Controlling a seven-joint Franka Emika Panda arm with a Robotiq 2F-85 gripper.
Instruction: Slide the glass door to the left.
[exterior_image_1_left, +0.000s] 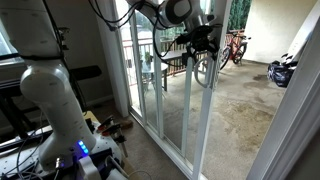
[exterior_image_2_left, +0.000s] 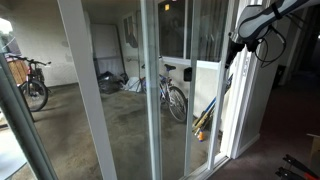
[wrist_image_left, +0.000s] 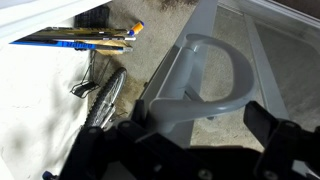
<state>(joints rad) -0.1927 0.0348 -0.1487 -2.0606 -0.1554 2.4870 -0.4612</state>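
The glass door is a tall clear panel in a narrow white frame, and its edge also shows in an exterior view. Its pale grey D-shaped loop handle fills the wrist view. My gripper is right at the handle and open. One black finger stands left of the handle's lower leg and the other finger right of the loop, so the handle lies between them without visible contact. In both exterior views the gripper is held high against the door's edge.
Bicycles stand on the concrete patio beyond the glass. Long-handled tools lean by the wall outside. Another white-framed glass panel stands beside the door. The white robot base is indoors.
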